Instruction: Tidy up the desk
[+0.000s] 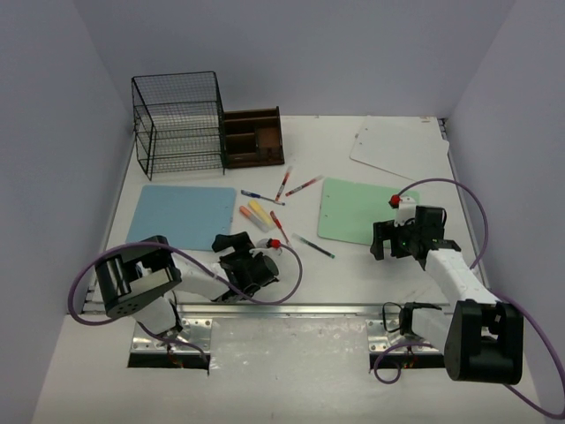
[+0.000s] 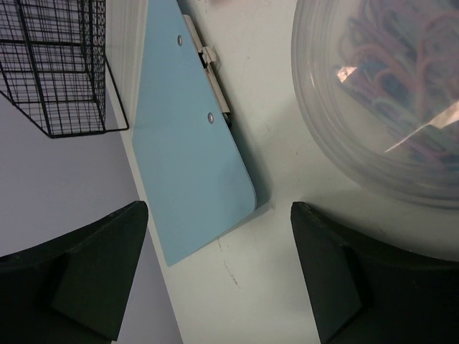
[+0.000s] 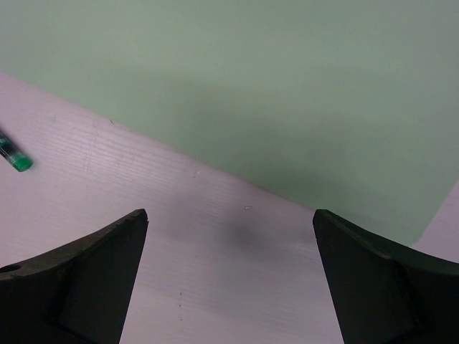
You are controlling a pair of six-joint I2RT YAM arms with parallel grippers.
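Top external view shows the desk (image 1: 353, 283) carrying loose pens (image 1: 282, 184) in its middle, so the left tool (image 2: 219, 208) stands spread and empty by the blue clipboard (image 2: 186, 143) and the right tool (image 3: 229, 215), also spread, hovers over the green clipboard (image 3: 287, 86), probably ready to tidy them

Shown: pale-blue flat clipboard (image 1: 181, 215), mint-green flat clipboard (image 1: 349, 212), white matte desk (image 1: 344, 283). The black wire rack (image 1: 179, 124) has a square grid pattern; the wooden tray (image 1: 253, 137) is dark brown.

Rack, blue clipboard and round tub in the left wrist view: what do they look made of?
Rack: thin black wire grid, likely coated metal. Blue clipboard: smooth sheet, probably plastic, shiny metal clip. Tub: clear glossy wall, contents showing through, probably plastic.
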